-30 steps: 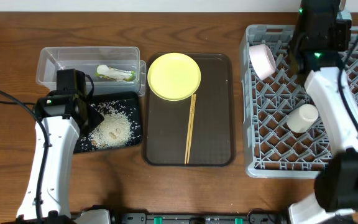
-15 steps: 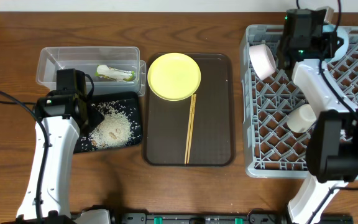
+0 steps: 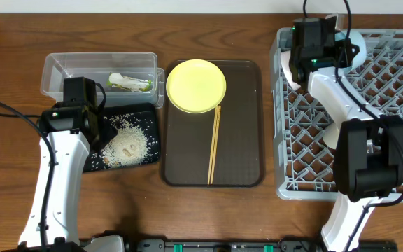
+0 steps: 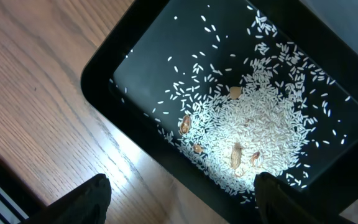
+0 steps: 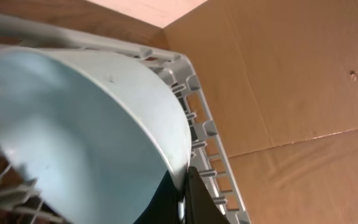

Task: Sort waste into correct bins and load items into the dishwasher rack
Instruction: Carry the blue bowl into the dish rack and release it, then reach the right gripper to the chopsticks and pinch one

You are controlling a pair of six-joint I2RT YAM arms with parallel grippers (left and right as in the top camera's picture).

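Blue bowl (image 5: pixel 92 124) hangs by its rim in our clenched right pincer (image 5: pixel 182 194) over the far-left corner of the rack (image 3: pixel 397 105); left pincer (image 4: pixel 182 196) gapes.

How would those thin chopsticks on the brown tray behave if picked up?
The chopsticks look thin and straight, so probably light and stiff. They lie flat on the smooth tray, so they may slide or roll apart when pinched.

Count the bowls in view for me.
2. A white-pinkish round bowl leans in the grey plastic rack, far left corner; a light-blue round bowl is pinched by the right gripper at its back edge. The right arm may hide more.
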